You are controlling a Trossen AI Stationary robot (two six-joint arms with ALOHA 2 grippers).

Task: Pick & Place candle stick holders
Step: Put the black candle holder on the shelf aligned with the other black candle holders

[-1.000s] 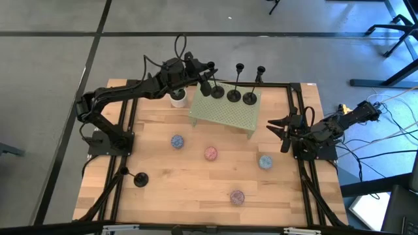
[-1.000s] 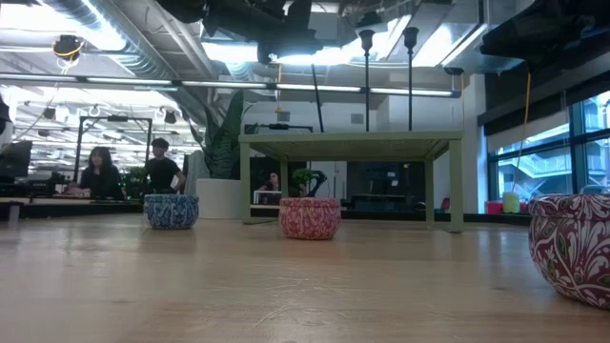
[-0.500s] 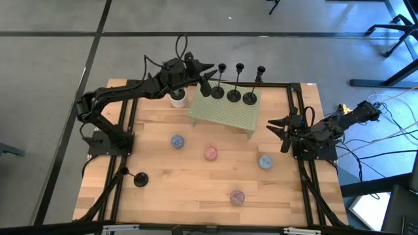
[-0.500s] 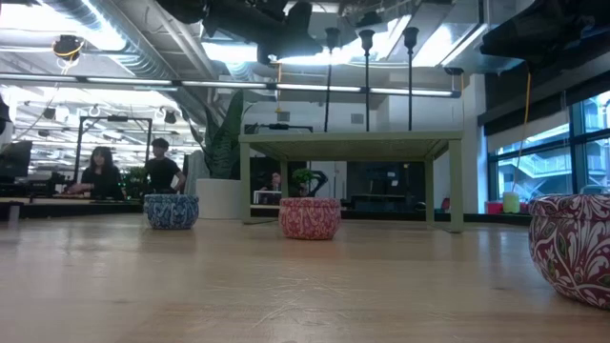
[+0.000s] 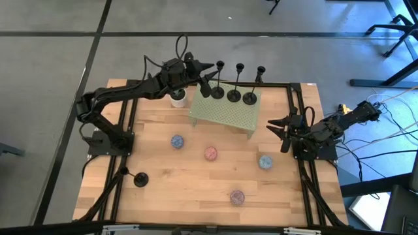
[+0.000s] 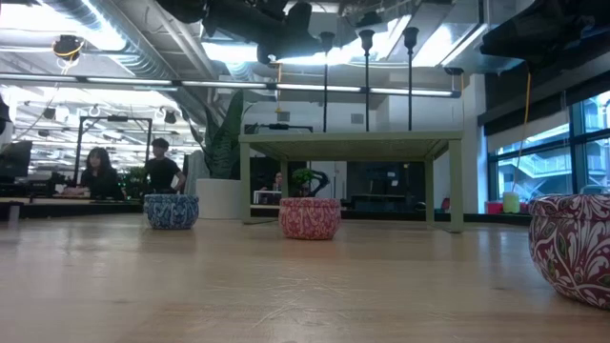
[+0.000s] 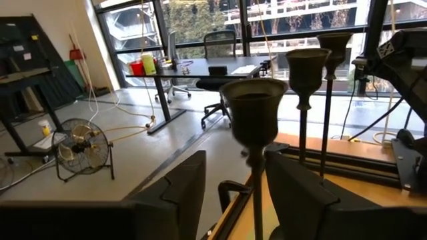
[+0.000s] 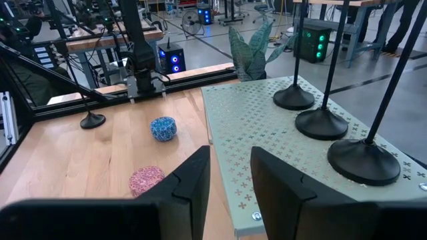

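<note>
Three black candle stick holders stand upright by their disc bases on the small green perforated table (image 5: 225, 112) at the far side: the leftmost holder (image 5: 218, 81), a middle one (image 5: 235, 85) and a right one (image 5: 253, 86). My left gripper (image 7: 237, 193) reaches level to the leftmost holder and is open. That holder's thin stem (image 7: 257, 190) stands between the fingers, nearer to one of them, its cup (image 7: 253, 113) above them. Another holder (image 5: 139, 179) stands on the wooden table at the near left. My right gripper (image 5: 277, 127) waits open at the table's right edge with nothing between its fingers.
Patterned round tins stand on the wood: blue (image 5: 177, 141), pink (image 5: 210, 153), light blue (image 5: 264, 161) and purple (image 5: 237, 196). A white plant pot (image 5: 177, 99) stands left of the green table. People sit far back in the room (image 6: 100, 171).
My left gripper has opened and let go of the leftmost holder's stem without moving away. That holder leaned a second ago; it now stands upright on the green table beside the other two.
</note>
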